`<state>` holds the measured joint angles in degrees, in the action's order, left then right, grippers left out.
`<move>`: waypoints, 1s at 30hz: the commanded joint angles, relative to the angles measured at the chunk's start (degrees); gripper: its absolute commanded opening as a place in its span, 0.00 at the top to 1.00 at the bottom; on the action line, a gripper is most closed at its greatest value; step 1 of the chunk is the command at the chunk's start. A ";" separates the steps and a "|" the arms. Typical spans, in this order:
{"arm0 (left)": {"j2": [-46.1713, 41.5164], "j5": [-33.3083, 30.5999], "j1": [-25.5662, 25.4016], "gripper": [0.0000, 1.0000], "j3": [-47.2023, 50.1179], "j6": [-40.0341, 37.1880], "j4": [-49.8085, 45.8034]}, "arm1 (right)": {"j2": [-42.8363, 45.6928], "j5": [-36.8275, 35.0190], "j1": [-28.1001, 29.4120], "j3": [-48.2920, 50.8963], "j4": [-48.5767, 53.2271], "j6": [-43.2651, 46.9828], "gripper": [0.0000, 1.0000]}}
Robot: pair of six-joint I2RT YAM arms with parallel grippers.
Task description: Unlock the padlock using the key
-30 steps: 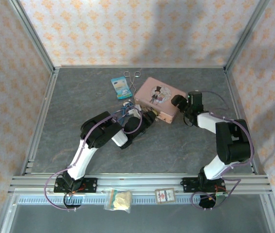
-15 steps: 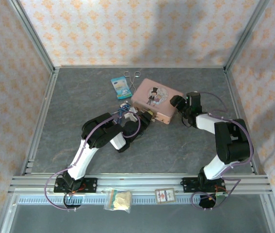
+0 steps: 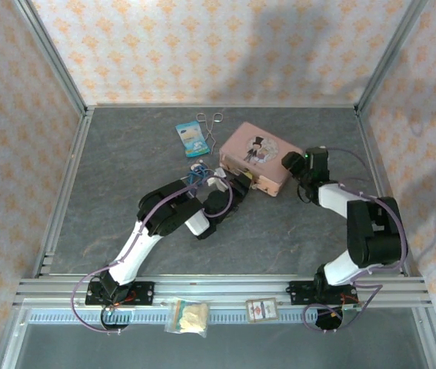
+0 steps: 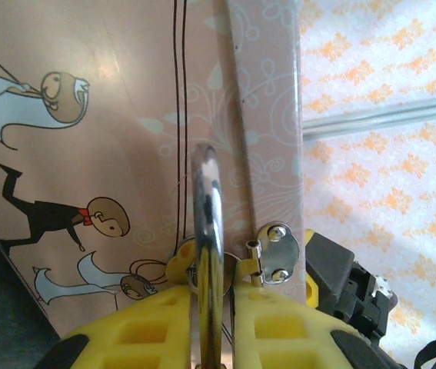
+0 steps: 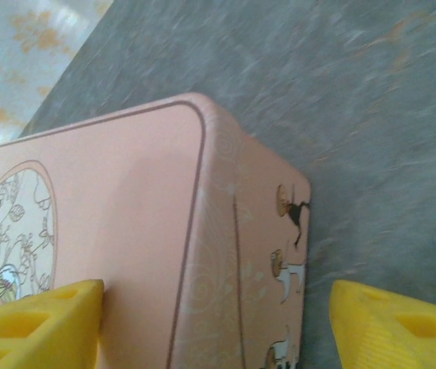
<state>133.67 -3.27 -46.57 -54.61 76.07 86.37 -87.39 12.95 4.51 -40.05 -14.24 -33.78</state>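
Grey desk [image 3: 125, 223] beneath everything. Right of its middle, a pink tin [image 3: 260, 154] with a cartoon picture on the lid, lying flat and turned at a slant.

Left arm [image 3: 152, 227] bent in toward the tin's near-left side. Right arm [image 3: 360, 223] reaching up to the tin's right end.

Left tool [image 4: 214, 323] right up against the tin's near-left side, just beside the silver hasp [image 4: 275, 250] there. Yellow fingers [image 4: 148, 327] drawn close together, clamped on the padlock [image 4: 207, 223]. Thin silver shackle rising out of the narrow gap between those fingers and standing against the tin's wall, just left of the hasp. Brass body hidden between the fingers.

Right tool [image 5: 218, 315] spread wide at the tin's right end. One yellow finger [image 5: 33, 327] over the lid, the other out past the tin's side wall, above bare desk. Nothing gripped.

Left of the tin, near its far corner, a small blue packet [image 3: 191, 140]. Between that and the tin, a pair of scissors [image 3: 211, 124].

Well apart from the tin, at the desk's near rail, a clear bag [image 3: 188, 317] and a small card [image 3: 261, 310].
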 commanded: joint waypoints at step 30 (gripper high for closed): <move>5.87 -6.18 -1.73 1.00 -5.57 0.10 6.88 | -13.39 -8.95 11.44 -18.72 18.02 7.52 0.30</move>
<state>138.54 -4.60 -48.29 -60.62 75.50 85.69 -97.19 6.55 16.40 -61.19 0.08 -22.04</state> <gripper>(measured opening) 0.142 0.698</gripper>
